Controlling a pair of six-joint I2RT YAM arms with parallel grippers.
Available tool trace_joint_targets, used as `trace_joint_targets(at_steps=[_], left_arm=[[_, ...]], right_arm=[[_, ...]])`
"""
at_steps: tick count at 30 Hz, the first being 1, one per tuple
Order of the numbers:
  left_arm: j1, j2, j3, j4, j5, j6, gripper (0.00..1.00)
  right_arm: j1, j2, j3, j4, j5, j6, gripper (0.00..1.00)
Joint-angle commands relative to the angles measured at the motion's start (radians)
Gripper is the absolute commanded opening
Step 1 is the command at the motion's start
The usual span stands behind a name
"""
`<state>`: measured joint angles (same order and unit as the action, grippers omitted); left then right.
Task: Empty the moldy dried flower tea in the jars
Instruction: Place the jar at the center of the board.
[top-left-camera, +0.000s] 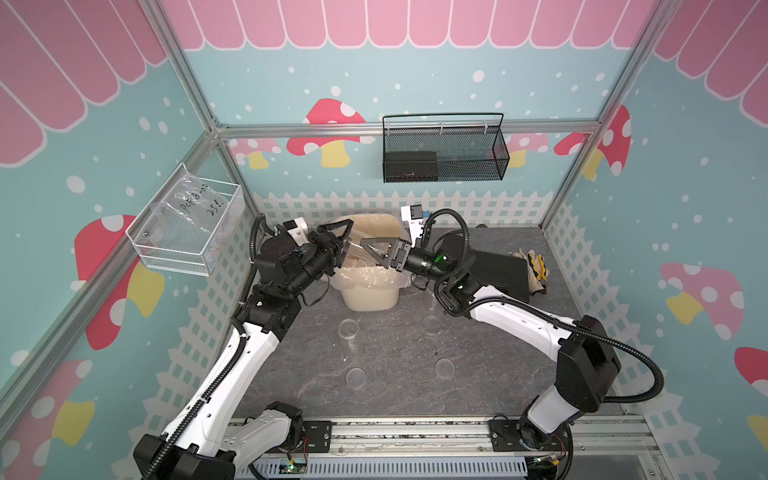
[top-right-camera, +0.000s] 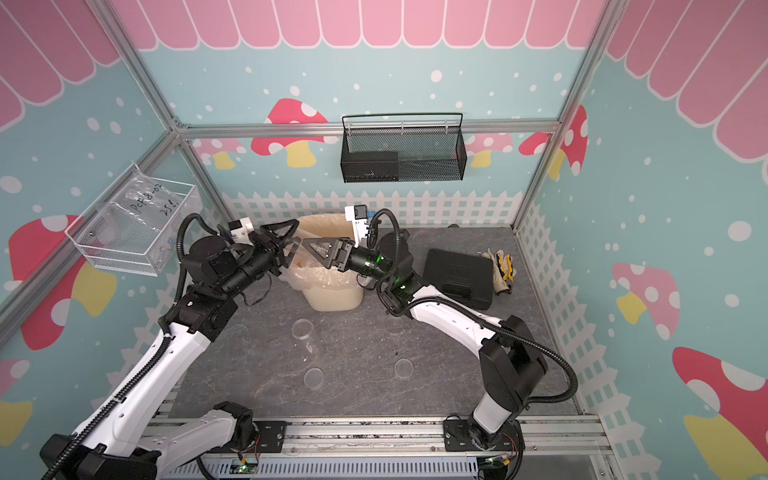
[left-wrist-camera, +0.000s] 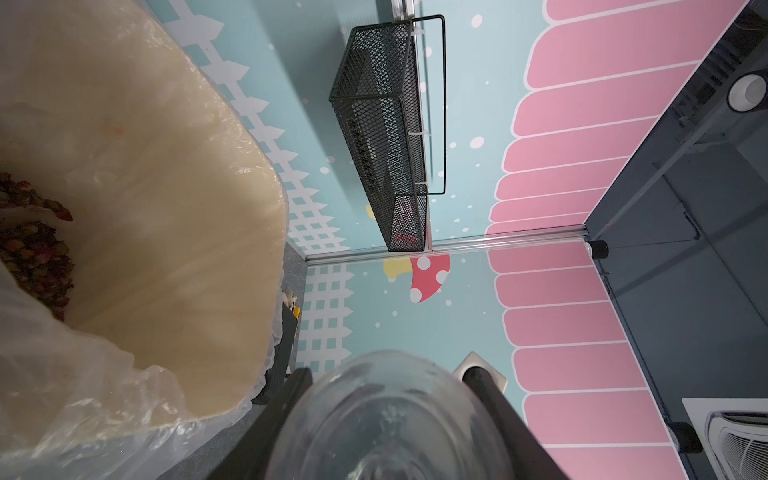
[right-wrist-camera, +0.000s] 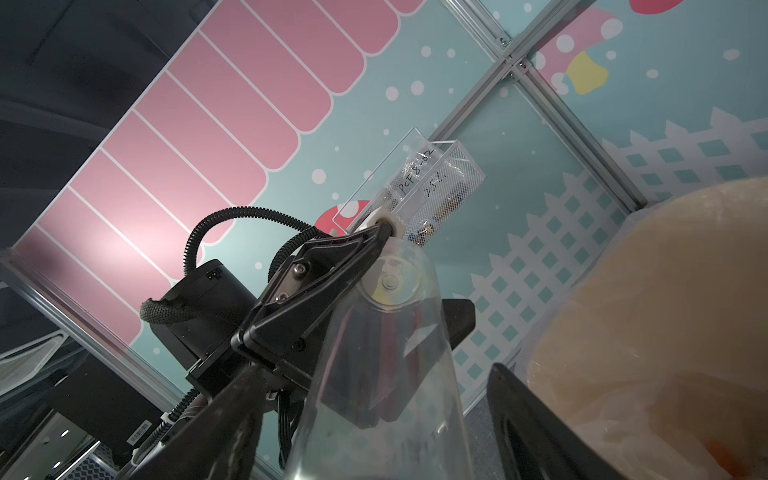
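We see a clear jar (left-wrist-camera: 386, 415) lying sideways above the cream bin (top-left-camera: 370, 299). The tea (left-wrist-camera: 37, 257), reddish-brown dried buds, is heaped inside the bin's liner. The left fingers (left-wrist-camera: 286, 399) clamp one end of the jar. The right fingers (right-wrist-camera: 528, 424) straddle the other end, spread, with gaps showing. The bin's rim sits just below both, and the surface (top-left-camera: 395, 395) with other clear jars on it lies well apart in front.
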<state>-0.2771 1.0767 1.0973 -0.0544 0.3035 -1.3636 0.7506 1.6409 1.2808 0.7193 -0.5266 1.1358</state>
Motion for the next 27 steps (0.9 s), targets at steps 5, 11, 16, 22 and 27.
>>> trace_joint_targets(at_steps=[5,11,16,22,27], left_arm=[[0.001,-0.018,0.001,0.006,-0.013,0.026,0.00],[-0.005,-0.015,0.003,0.000,-0.024,0.039,0.00],[-0.010,-0.014,-0.002,-0.001,-0.027,0.039,0.00],[-0.011,-0.019,-0.009,0.000,-0.042,0.053,0.12],[-0.011,-0.023,-0.006,0.004,-0.039,0.084,0.58]], right_arm=[[0.016,0.035,0.046,0.033,-0.023,0.029,0.72],[0.019,0.047,0.051,0.031,-0.029,0.034,0.60],[0.018,0.047,0.046,0.030,-0.029,0.028,0.51],[0.020,0.044,0.038,0.029,-0.030,0.015,0.42],[0.020,0.026,0.023,0.029,-0.018,-0.001,0.34]])
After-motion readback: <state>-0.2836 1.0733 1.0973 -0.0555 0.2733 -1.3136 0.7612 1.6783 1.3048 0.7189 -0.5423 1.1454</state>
